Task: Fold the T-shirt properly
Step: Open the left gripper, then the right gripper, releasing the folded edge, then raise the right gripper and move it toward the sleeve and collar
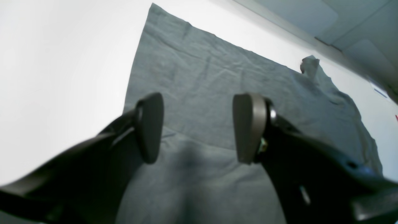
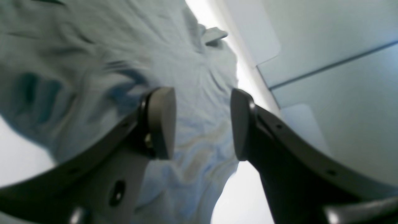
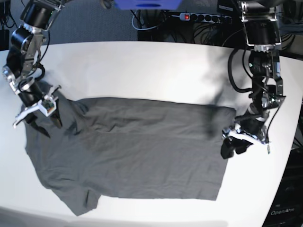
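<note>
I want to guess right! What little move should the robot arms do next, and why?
Probably keep moving the right gripper over the sleeve end, and hold the left still. The T-shirt lies spread on the white table, unfolded. The left gripper is open above the hem end, the right gripper open above the sleeve end, and neither holds any cloth.

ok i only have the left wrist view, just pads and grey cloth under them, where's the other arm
Observer: The right gripper hangs over the sleeve end of the T-shirt, at the far side of the white table from yours.
Operator: is it holding cloth
Observer: No. Its jaws are open, with nothing between them.
Operator: and where's mine on the shirt
Observer: The left gripper is open at the hem edge, near the corner further from the base camera.
</note>
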`<act>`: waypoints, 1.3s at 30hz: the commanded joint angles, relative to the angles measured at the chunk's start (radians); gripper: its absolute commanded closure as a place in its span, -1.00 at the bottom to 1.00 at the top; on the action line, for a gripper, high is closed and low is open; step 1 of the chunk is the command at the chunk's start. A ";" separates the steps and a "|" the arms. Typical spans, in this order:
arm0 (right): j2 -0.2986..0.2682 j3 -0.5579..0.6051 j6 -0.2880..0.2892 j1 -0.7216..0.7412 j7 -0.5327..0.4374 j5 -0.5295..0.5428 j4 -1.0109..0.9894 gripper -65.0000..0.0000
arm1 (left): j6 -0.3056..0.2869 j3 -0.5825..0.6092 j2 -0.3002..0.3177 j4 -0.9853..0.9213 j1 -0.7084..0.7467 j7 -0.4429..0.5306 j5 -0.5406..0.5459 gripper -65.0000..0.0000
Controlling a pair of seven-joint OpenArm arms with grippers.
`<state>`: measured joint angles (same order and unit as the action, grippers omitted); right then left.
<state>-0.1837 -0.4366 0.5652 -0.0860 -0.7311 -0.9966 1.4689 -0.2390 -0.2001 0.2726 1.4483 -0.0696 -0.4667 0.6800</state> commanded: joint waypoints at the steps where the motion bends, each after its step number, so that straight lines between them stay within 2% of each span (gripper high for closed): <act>1: -0.018 -0.012 -0.012 0.001 -0.015 0.018 0.017 0.13 | -0.010 -0.005 0.012 0.018 -0.020 0.021 0.013 -0.08; 9: -0.017 -0.031 -0.010 -0.065 -0.014 0.018 0.011 0.13 | -0.010 -0.005 0.012 0.019 -0.022 0.021 0.013 -0.08; 11: -0.017 -0.031 0.023 -0.074 0.008 0.018 0.003 0.13 | -0.010 -0.005 0.012 0.019 -0.022 0.021 0.013 -0.08; 14: -0.006 -0.032 0.133 -0.074 0.041 0.023 0.005 0.13 | -0.010 -0.005 0.012 0.019 -0.022 0.021 0.013 -0.08; 18: 0.006 -0.060 0.133 -0.071 0.075 0.025 0.043 0.13 | -0.010 -0.005 0.012 0.022 -0.022 0.021 0.013 -0.08; 21: 0.049 -0.097 0.133 -0.034 0.077 0.058 0.094 0.13 | -0.010 -0.005 0.012 0.019 -0.022 0.021 0.013 -0.08; 24: 0.117 -0.175 0.133 0.035 0.089 0.095 0.143 0.13 | -0.010 -0.005 0.011 0.019 -0.022 0.021 0.013 -0.08; 27: 0.211 -0.262 0.133 0.131 0.166 0.098 0.195 0.13 | -0.010 -0.005 0.011 0.025 -0.022 0.021 0.013 -0.08; 30: 0.293 -0.337 0.133 0.220 0.298 0.092 0.240 0.13 | -0.010 -0.005 0.011 0.027 -0.022 0.019 0.017 -0.08; 34: 0.309 -0.357 0.133 0.256 0.459 0.092 0.267 0.13 | -0.010 -0.005 0.007 0.027 -0.022 0.018 0.019 -0.08; 39: 0.309 -0.348 0.133 0.220 0.571 0.095 0.272 0.13 | -0.010 -0.005 0.006 0.029 -0.022 0.018 0.020 -0.08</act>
<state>0.1329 -0.7883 0.7067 0.1196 -0.1432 -0.9169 1.7206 -0.2394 -0.2001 0.2680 1.4540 -0.0719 -0.4683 0.6880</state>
